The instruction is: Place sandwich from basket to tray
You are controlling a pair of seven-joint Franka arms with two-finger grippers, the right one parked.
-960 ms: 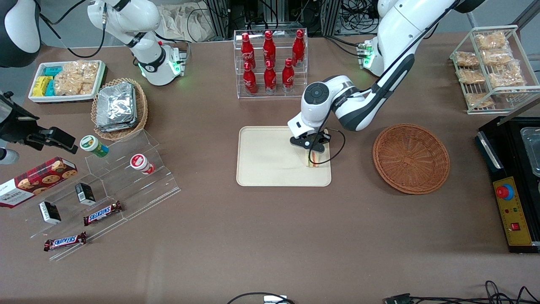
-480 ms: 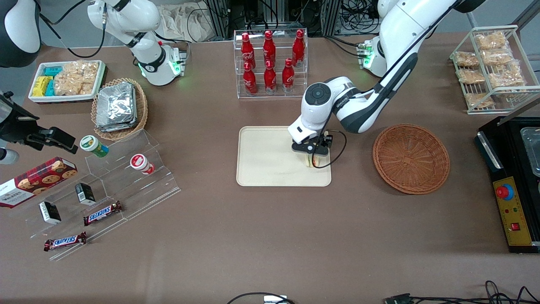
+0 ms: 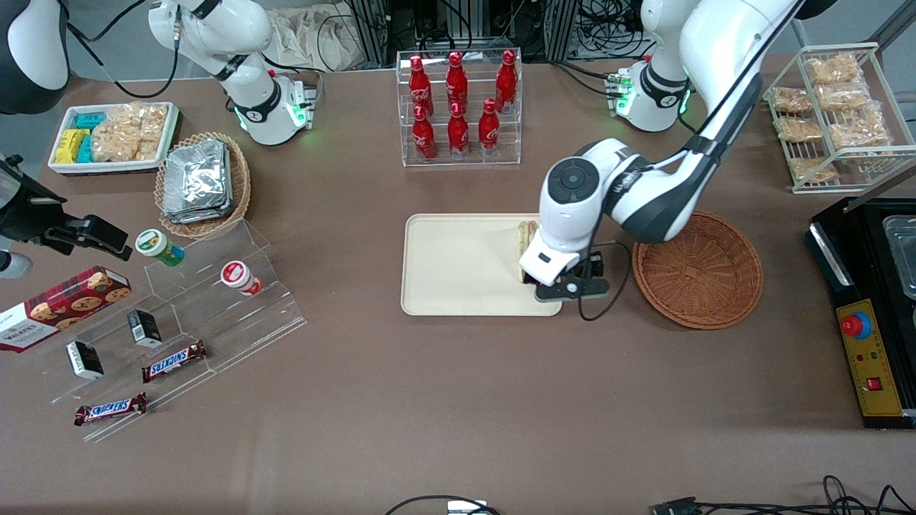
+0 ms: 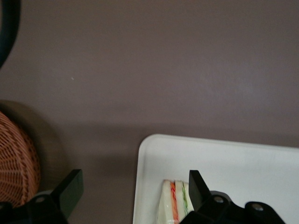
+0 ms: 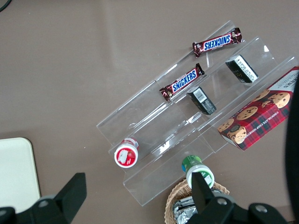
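The sandwich [image 3: 527,242] lies on the cream tray [image 3: 458,265], at the tray's edge nearest the round reddish-brown basket [image 3: 698,268]. The arm's wrist hides part of it. My left gripper [image 3: 547,279] hangs above that tray edge, between the sandwich and the basket. In the left wrist view the gripper [image 4: 135,189] is open, its jaws wide apart. The sandwich [image 4: 175,205] lies on the tray [image 4: 243,172] below, close to one finger [image 4: 198,186] and not gripped. The basket [image 4: 16,163] holds nothing that I can see.
A clear rack of red cola bottles [image 3: 458,107] stands farther from the front camera than the tray. A wire rack of snack bags [image 3: 834,114] and a black control box [image 3: 869,307] are at the working arm's end. An acrylic stand with snacks [image 3: 179,315] lies toward the parked arm's end.
The gripper was shut on the sandwich on the tray. It has opened, let go, and lifted away toward the basket. The sandwich stays on the tray.
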